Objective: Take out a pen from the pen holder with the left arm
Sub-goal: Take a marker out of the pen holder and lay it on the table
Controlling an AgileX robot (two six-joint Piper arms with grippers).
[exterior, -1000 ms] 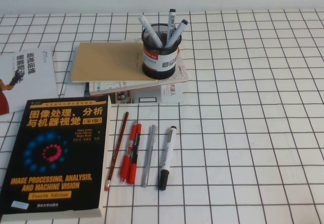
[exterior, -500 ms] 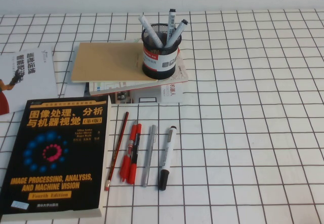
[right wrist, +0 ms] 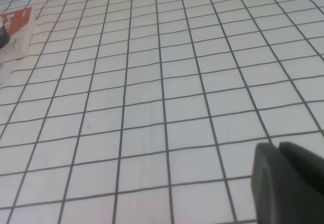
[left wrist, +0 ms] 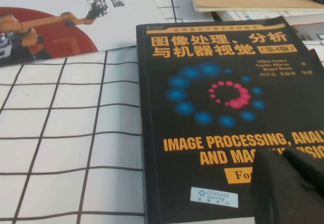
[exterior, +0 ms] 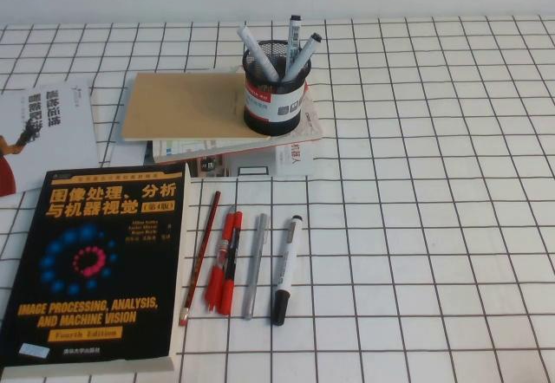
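Note:
A black mesh pen holder stands on a stack of papers at the back middle of the table. Three grey-white markers stick out of it. In front, on the tablecloth, lie a pencil, two red pens, a grey pen and a black-capped marker. Neither arm shows in the high view. My left gripper hovers over the black textbook, its fingers shut on nothing. My right gripper is shut too, above bare checked cloth.
The black textbook fills the front left. A magazine lies behind it at the left edge. A brown folder rests on the paper stack beside the holder. White checked cloth covers the right half.

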